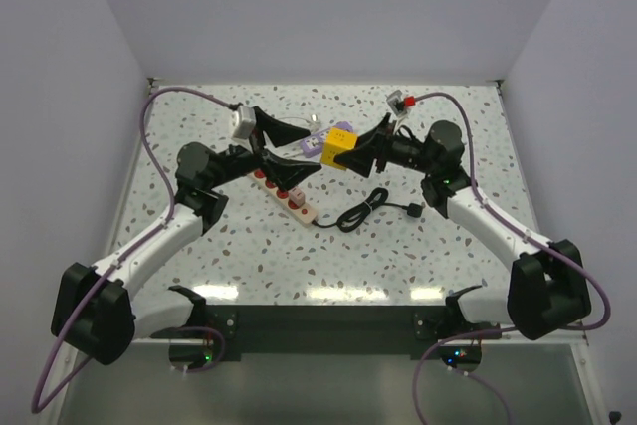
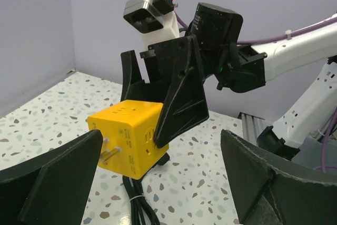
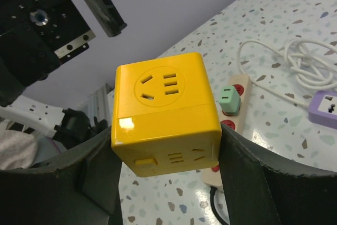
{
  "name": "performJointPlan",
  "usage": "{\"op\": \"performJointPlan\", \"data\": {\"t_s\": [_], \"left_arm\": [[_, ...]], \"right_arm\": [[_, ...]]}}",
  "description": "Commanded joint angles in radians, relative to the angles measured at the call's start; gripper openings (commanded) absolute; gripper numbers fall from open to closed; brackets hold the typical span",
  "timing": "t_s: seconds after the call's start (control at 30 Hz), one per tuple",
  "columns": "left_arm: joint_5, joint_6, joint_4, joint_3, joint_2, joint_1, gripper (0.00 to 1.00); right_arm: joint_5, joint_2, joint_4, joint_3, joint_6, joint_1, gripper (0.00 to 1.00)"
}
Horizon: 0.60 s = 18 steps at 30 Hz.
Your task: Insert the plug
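The plug is a yellow cube (image 1: 338, 149) with metal prongs (image 2: 110, 154) on one face and sockets on the others (image 3: 163, 114). My right gripper (image 1: 348, 153) is shut on it and holds it in the air above the table. A black finger (image 2: 181, 96) presses each side of the cube. The prongs point toward my left gripper (image 1: 304, 153), which stands wide open just left of the cube, with nothing between its fingers. A beige power strip (image 1: 284, 191) with red sockets lies below on the speckled table.
A green plug (image 3: 230, 100) sits in the power strip (image 3: 234, 109). A purple adapter (image 1: 317, 138) with a white cable (image 3: 295, 61) lies behind. A coiled black cable (image 1: 368, 208) lies right of the strip. White walls enclose the table.
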<state>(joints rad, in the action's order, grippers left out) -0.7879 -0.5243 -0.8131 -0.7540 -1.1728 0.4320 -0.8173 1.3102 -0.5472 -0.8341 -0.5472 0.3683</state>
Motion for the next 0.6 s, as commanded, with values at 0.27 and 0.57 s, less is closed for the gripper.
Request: {"op": "performJointPlan", "data": {"t_s": [0.27,0.57], "left_arm": [[-0.023,0.058,0.002,-0.037,-0.065,-0.007,1.0],[-0.092,0.043,-0.015,-0.053,-0.114,-0.006,1.0]], "right_arm": [[-0.235,0.021,-0.056,-0.114,-0.014,-0.005,0.0],[-0.347,0.044,0.001,-0.154,0.061,-0.005,0.0]]}}
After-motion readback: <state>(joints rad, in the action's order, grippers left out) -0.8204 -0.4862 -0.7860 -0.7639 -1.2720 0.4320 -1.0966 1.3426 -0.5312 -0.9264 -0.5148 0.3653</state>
